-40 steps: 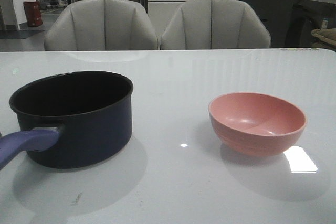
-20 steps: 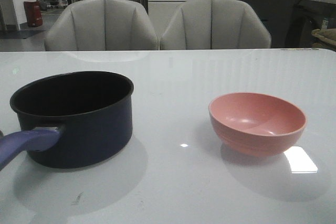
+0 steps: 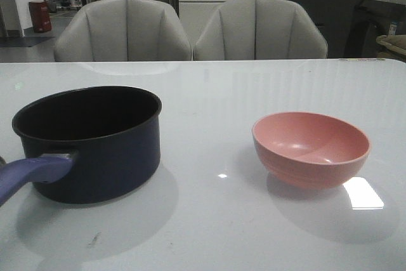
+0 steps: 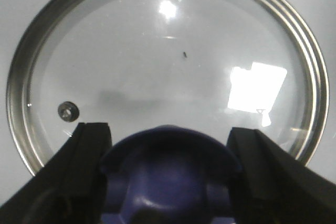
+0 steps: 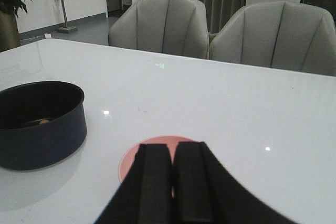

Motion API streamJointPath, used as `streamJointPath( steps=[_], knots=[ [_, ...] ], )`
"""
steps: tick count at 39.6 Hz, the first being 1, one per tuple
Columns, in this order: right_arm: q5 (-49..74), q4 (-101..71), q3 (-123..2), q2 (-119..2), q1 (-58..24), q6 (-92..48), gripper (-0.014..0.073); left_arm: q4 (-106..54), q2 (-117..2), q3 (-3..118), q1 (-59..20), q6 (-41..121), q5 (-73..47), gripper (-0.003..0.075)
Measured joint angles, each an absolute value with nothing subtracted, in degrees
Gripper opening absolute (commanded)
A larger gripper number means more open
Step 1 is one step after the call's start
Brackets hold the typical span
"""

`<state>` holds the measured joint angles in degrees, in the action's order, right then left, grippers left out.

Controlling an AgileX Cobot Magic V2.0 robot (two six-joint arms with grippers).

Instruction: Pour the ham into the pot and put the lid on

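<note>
A white table (image 3: 209,93) is seen in the front view, with two grey chairs (image 3: 190,26) set behind its far edge. On its left side the pot (image 3: 95,141) is stood upright, its purple-blue handle (image 3: 32,172) pointed toward the near left edge. Well apart on the right, the pink bowl (image 3: 311,147) is shown empty. The lid (image 4: 168,61) is laid flat on the table beneath the left wrist camera, and its knob (image 4: 168,174) is flanked by the left gripper (image 4: 168,156), whose fingers (image 4: 89,156) are spread apart on either side. The right gripper (image 5: 172,174) is pressed together on the near side of the bowl. A piece of ham (image 5: 44,121) is glimpsed inside the pot.
</note>
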<state>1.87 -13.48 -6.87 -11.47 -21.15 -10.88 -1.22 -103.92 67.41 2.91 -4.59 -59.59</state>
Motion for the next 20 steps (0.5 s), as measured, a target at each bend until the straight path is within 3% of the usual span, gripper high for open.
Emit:
streamJointPath(
  steps=[20],
  knots=[
    [1.9, -13.5, -6.9, -11.5, -21.1, -10.9, 0.0147, -1.6, -100.8, 78.2, 2.9, -0.5, -67.4, 0.0113]
  ],
)
